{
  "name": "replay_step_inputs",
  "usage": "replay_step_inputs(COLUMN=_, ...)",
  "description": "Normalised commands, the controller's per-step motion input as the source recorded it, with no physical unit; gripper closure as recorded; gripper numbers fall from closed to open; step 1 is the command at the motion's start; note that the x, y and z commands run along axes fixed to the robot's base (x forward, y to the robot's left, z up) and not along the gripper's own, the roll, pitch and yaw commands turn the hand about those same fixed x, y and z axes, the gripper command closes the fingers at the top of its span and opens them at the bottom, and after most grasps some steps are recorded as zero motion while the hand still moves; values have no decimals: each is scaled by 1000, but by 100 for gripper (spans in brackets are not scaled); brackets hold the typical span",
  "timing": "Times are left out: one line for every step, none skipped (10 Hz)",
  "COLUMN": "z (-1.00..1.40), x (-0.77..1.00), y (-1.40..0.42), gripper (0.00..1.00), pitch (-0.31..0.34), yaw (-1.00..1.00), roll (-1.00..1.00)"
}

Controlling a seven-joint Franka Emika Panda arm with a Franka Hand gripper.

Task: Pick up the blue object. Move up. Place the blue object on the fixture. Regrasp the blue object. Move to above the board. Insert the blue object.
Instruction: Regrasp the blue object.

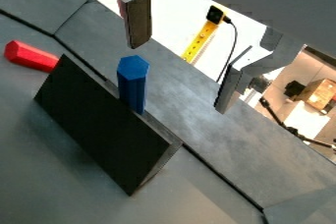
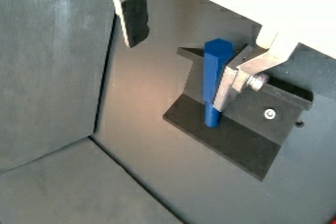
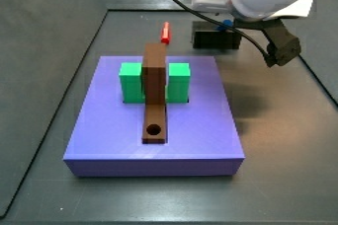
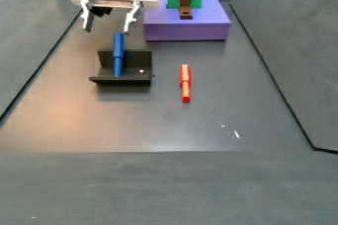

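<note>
Blue object [image 4: 119, 51] leans on the fixture [image 4: 122, 75], away from the board, and you can confirm that in both wrist views as well, where it stands against the dark bracket [image 2: 210, 83].

Start with the largest item: the purple board [image 3: 158, 120] sits on the dark floor and carries a green block [image 3: 134, 83] and a long brown bar [image 3: 157, 96], the bar standing in a slot that splits the green block. A round hole shows near the bar's front end.

Next, the white arm reaches in over the fixture area. Your gripper [image 4: 111, 14] hangs just above the upper end of the blue piece, jaws apart and holding nothing; one finger [image 1: 137, 19] shows in a wrist view as a flat plate with a dark pad, clear of the piece.

Smallest, a red piece [image 4: 187, 82] lies flat on the floor beside the fixture, apart from it.

In a side view the fixture is mostly in view below the arm, and only a bit of the blue piece can be made out there.
</note>
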Motion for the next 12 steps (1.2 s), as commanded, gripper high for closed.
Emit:
replay_step_inputs(z=-206, x=0, y=80, gripper=0, pitch=-229, yaw=140, roll=-357)
replay_step_inputs(z=-203, x=0, y=54, gripper=0, pitch=-180, yaw=280, roll=-214)
replay_step_inputs(z=-149, x=0, y=20, gripper=0, pitch=-69, yaw=280, roll=0)
replay_step_inputs(z=-123, x=-31, y=0, gripper=0, pitch=-11, yaw=331, roll=191)
replay_step_inputs(z=-117, x=0, y=0, gripper=0, pitch=0, yaw=483, roll=463)
replay_step_inputs(z=-114, x=37, y=0, gripper=0, pitch=23, yaw=494, roll=560)
replay_step_inputs(z=-71, x=66, y=-3, gripper=0, pitch=40, yaw=426, roll=429)
replay_step_inputs(z=-43, x=117, y=-77, gripper=0, pitch=0, yaw=277, roll=194)
replay_step_inputs(z=-137, x=126, y=-31, gripper=0, pitch=0, yaw=229, roll=166)
replay_step_inputs(z=-206, x=91, y=-6, gripper=0, pitch=0, yaw=203, roll=154)
replay_step_inputs(z=-243, x=29, y=0, gripper=0, pitch=0, yaw=163, roll=189)
replay_step_inputs(z=-231, x=0, y=0, gripper=0, pitch=0, yaw=103, roll=154)
